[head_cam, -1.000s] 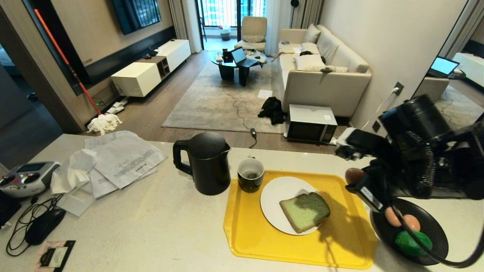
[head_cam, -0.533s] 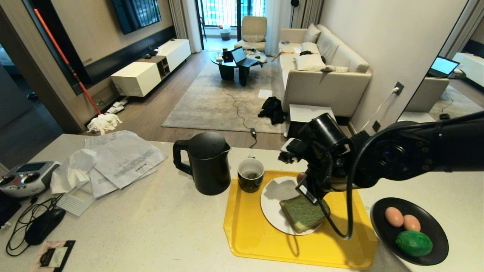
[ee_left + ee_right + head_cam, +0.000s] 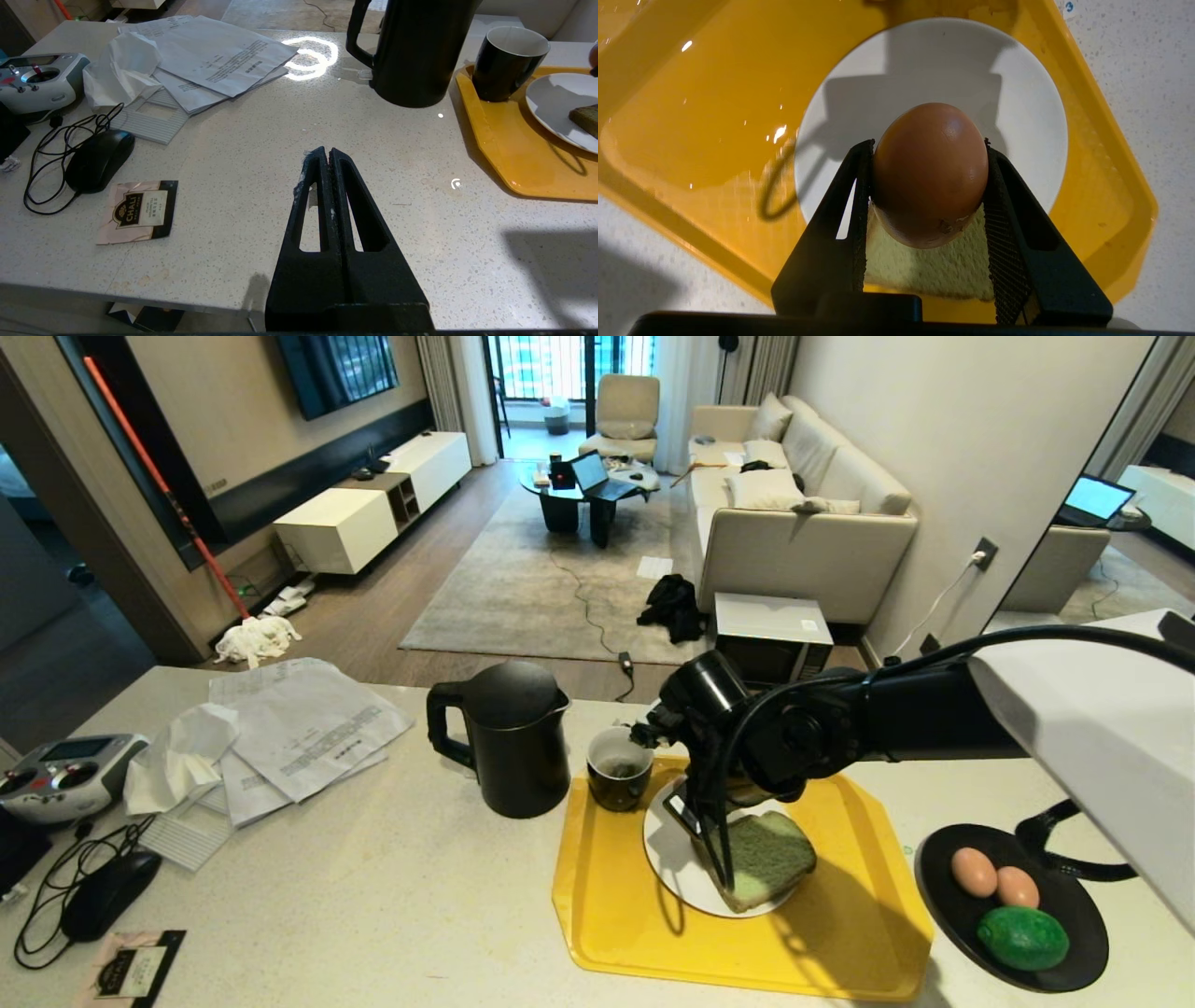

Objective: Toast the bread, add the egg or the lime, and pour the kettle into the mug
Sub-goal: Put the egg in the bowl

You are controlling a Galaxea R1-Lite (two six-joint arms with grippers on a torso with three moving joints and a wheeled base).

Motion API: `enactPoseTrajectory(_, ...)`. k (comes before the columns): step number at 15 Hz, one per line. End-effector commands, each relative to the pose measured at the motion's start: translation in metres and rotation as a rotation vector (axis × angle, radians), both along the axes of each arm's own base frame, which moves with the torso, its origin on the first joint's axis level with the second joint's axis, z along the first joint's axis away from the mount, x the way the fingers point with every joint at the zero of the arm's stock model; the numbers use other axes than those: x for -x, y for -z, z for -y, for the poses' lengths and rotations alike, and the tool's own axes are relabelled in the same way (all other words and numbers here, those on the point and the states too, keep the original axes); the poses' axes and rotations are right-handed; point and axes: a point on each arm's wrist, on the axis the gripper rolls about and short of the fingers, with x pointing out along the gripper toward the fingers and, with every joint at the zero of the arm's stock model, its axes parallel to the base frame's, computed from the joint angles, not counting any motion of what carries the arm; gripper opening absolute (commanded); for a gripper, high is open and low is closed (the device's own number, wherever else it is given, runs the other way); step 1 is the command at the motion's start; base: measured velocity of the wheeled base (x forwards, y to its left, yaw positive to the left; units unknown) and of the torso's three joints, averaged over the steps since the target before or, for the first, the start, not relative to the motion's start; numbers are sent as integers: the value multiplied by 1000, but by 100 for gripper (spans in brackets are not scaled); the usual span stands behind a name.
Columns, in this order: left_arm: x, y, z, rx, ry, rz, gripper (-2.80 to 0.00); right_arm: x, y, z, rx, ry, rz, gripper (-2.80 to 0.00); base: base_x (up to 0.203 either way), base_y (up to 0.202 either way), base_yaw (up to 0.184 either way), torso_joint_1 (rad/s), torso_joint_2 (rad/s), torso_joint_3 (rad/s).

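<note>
Above white plate (image 3: 670, 840) on yellow tray (image 3: 840, 933): right gripper (image 3: 928, 175) clamped on egg (image 3: 930, 173), hanging over bare plate area and bread (image 3: 770, 859). Right arm blocks part of plate and near edge of slice in head view. Mug (image 3: 618, 767) on tray corner just beside plate; kettle (image 3: 509, 737) off tray, next to mug. Black dish (image 3: 1074, 971) right of tray: two eggs, lime (image 3: 1022, 938). Left gripper (image 3: 325, 161) pressed shut, empty, over bare counter (image 3: 233, 196). Papers (image 3: 299, 728), mouse (image 3: 107, 894), remote controller (image 3: 61, 775), tea sachet (image 3: 138, 211) on left, well apart.
</note>
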Motion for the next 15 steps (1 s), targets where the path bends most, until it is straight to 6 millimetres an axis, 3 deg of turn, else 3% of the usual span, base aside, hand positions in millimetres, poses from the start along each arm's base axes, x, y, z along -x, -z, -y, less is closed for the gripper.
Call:
enactPoseTrajectory(1, 0, 0, 0, 0, -1, 1, -280, -14, 19, -5, 9, 28, -15, -280, 0, 0, 0, 0, 0, 0)
enactPoseTrajectory(7, 0, 0, 0, 0, 0, 1, -280, -28, 30, 8, 34, 88, -10, -280, 0, 0, 0, 0, 0, 0)
enactPoseTrajectory(15, 0, 0, 0, 0, 0, 1, -280, -45, 54, 0, 47, 124, 32, -280, 0, 0, 0, 0, 0, 0)
